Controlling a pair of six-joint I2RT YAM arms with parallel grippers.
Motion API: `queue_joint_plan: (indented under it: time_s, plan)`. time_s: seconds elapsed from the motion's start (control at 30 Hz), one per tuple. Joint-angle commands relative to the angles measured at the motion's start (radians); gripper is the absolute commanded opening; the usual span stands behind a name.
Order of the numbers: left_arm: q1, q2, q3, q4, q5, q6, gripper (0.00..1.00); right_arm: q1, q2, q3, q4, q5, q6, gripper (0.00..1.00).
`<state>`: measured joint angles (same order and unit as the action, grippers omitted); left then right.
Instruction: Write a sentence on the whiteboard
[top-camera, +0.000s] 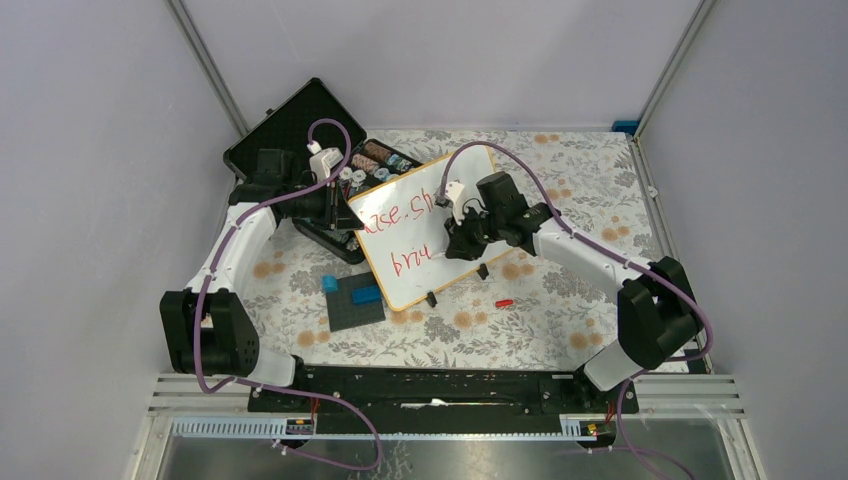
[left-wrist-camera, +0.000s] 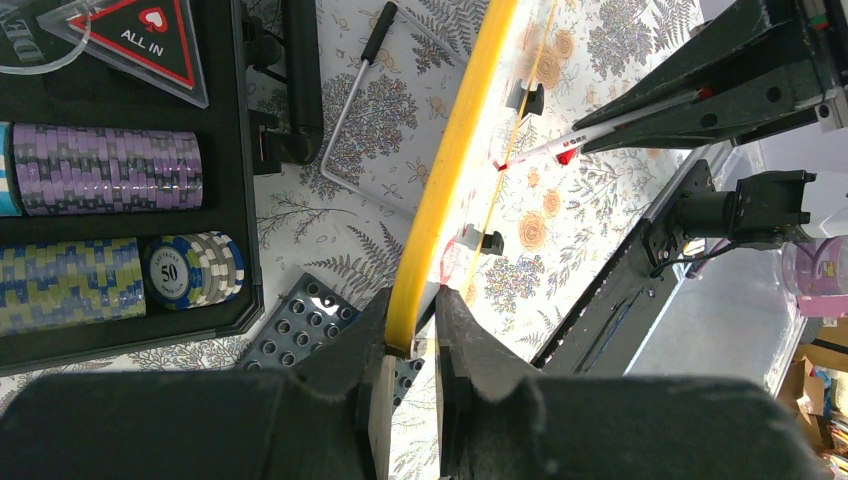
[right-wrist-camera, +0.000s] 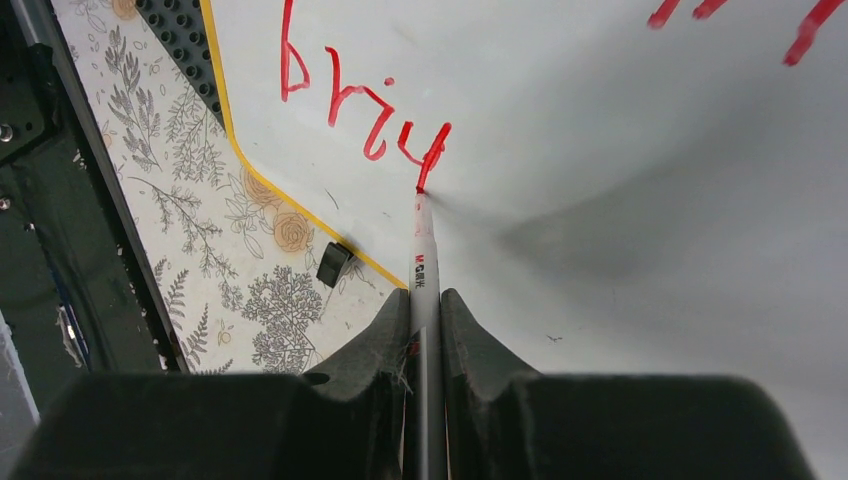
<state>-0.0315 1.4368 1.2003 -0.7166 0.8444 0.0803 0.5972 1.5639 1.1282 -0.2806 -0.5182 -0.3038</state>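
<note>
Two grippers are at work, and you can see both of them well. Your left gripper (left-wrist-camera: 412, 318) has its fingers pressed together on the yellow edge of the whiteboard (top-camera: 385, 245), so it grips the frame at the board's left side. Your right gripper (right-wrist-camera: 425, 308) has its fingers closed tightly around a marker (right-wrist-camera: 423, 250), and the red tip touches the white surface at the end of a stroke. The whiteboard is in the middle of the flowered table cover (top-camera: 580, 190), between the two arms and turned at an angle. The sentence (top-camera: 408, 262) is red and in two lines; the lower line shows b, r, i and one more letter that I cannot read surely. An open black case (top-camera: 285, 135) with poker chips (left-wrist-camera: 105, 170) is just behind the board's left corner. A dark grey plate (top-camera: 352, 312) with blue blocks lies beside its near left edge, and a small red cap (top-camera: 504, 302) lies near its black feet.
</note>
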Motion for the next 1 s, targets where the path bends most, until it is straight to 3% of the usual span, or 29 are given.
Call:
queue_joint_plan:
  time_s: [0.0,0.5,0.97]
  plan:
    - [-0.024,0.002,-0.001,0.020,-0.070,0.062,0.00,-0.004,-0.025,-0.026,0.012,0.013,-0.024,0.00]
    - [-0.024,-0.002,-0.006,0.020,-0.073,0.063,0.00,0.068,0.010,0.008,0.022,-0.004,0.006,0.00]
    - [-0.024,-0.002,-0.003,0.020,-0.070,0.061,0.00,0.048,-0.034,0.099,0.008,-0.014,0.032,0.00]
